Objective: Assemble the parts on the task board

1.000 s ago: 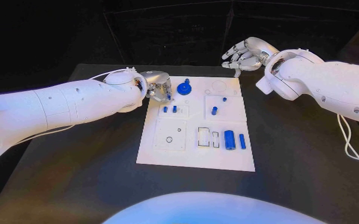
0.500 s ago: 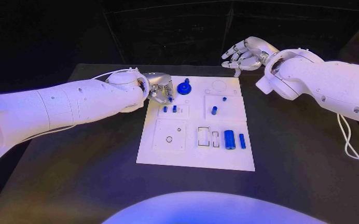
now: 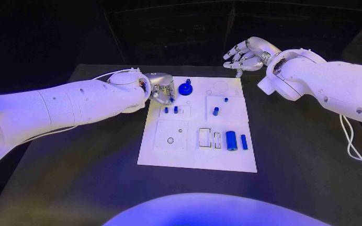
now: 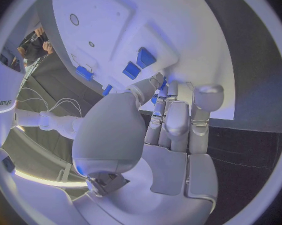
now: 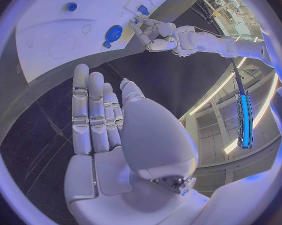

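- The white task board [image 3: 198, 155] lies flat in the middle of the black surface [image 3: 75, 173].
- Small blue parts sit on the board. A round blue part [image 3: 185, 89] with a knob on top is near the far left corner.
- Two little blue pegs [image 3: 171, 110] stand side by side just below it.
- Another small blue peg [image 3: 216, 111] stands near the middle, with a tiny one [image 3: 225, 100] just past it.
- A fat blue tube [image 3: 232, 140] and a thin blue bar [image 3: 244, 142] lie side by side near the right edge.
- The left robot hand [image 3: 160, 88] is at the board's far left edge, close to the round blue part. Its fingers [image 4: 169, 120] are bent down toward the board, with the tips by a blue part. I cannot tell if it grips anything.
- The right robot hand [image 3: 247, 57] is up in the air past the board's far right corner. Its fingers [image 5: 90, 110] are stretched out and it holds nothing.
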